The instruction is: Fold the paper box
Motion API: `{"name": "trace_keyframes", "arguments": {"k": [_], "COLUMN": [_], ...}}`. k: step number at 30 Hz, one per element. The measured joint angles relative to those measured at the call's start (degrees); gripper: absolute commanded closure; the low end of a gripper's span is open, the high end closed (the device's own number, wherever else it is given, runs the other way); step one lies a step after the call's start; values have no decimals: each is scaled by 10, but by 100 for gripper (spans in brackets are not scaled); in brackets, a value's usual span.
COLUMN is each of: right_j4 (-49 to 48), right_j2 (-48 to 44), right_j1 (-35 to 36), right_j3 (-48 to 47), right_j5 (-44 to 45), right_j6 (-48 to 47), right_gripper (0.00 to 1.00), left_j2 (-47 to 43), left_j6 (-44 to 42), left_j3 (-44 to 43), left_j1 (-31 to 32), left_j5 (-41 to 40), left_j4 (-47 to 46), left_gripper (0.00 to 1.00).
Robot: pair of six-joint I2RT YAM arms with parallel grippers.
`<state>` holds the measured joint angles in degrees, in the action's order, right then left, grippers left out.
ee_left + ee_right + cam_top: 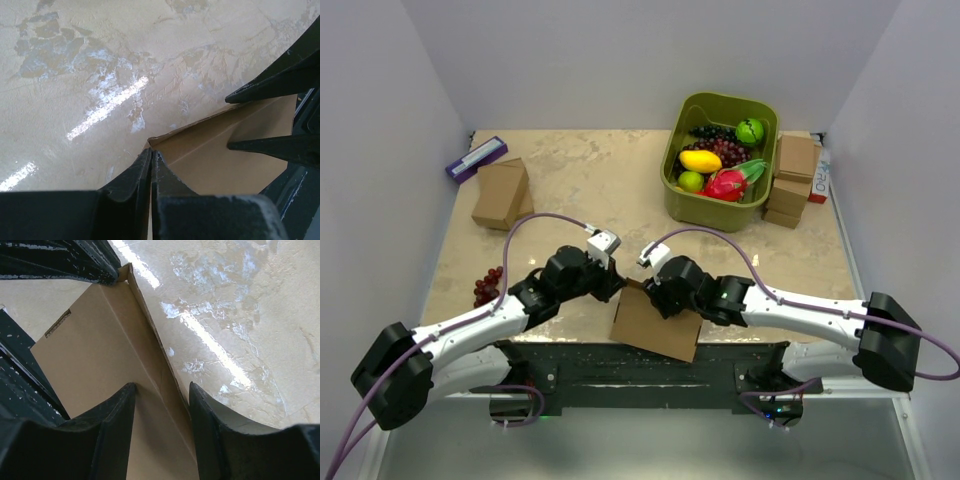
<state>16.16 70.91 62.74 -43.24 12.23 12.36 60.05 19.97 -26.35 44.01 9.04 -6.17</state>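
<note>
At the near edge of the worktop (590, 180), I see my left gripper (151, 152) clamped on a corner of the paper box (655, 325), my right gripper (162, 390) apart astride its side edge, open worktop beyond.

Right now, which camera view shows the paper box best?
Top external: it shows the paper box almost whole, at the near edge of the table. Left wrist shows only part of it; right wrist only a panel and one raised wall.

Beige marbled table (590, 190) with green bin (695, 208), cardboard boxes (502, 193), purple box (477, 158), grapes (488, 287), paper box (655, 325) at near edge.
</note>
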Motion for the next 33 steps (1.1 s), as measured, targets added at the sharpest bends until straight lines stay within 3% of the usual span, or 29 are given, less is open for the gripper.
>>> {"name": "trace_keyframes", "arguments": {"k": [10,21,33], "right_j4": [-21,-25,-30], "right_j2": [14,18,18], "right_j1": [-1,0,4], "right_j3": [6,6,6], "right_j5": [1,2,3], "right_j6": [14,18,20], "right_gripper": [71,91,95], "left_j2": [-34,10,69], "left_j6": [14,52,114], "left_j3": [6,9,7], "left_j1": [8,8,7], "left_j5": [25,-29,-123], "left_j4": [-6,-33,-76], "left_gripper": [44,43,42]}}
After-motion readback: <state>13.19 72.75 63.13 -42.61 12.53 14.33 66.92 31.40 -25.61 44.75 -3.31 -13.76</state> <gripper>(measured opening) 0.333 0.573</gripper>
